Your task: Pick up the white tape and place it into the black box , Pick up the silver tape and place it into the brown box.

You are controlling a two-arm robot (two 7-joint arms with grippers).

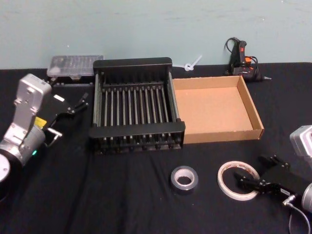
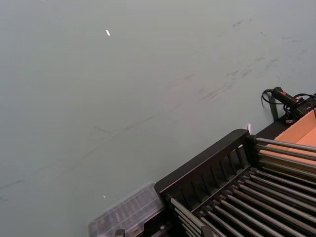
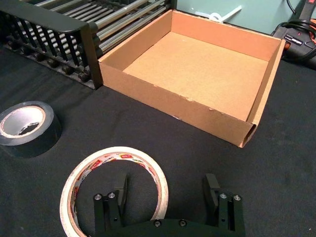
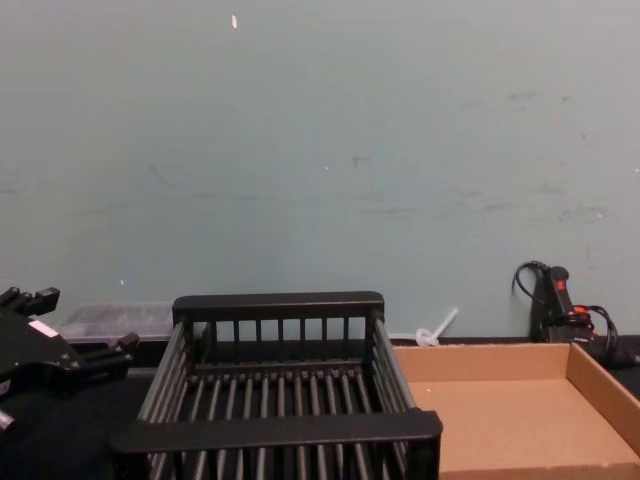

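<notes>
Low over the table, right tool (image 3: 168, 190) spread apart astride the white tape's (image 3: 113, 185) rim.

White tape (image 1: 238, 180) and silver tape (image 1: 184, 179) lie flat before the black box (image 1: 134, 63) and brown box (image 1: 253, 107).

**Colours and patterns on the table**

The white tape (image 3: 114, 183) is seen as a cream-white ring with red print on its inner core. The silver tape (image 3: 27, 128) is shown with a dark grey outer side and a shiny grey top. The black box (image 1: 136, 104) is patterned by parallel black bars. The brown box (image 1: 214, 108) is plain cardboard brown. The table (image 1: 122, 204) is covered in black, and the wall (image 4: 320, 150) is painted pale green.
</notes>
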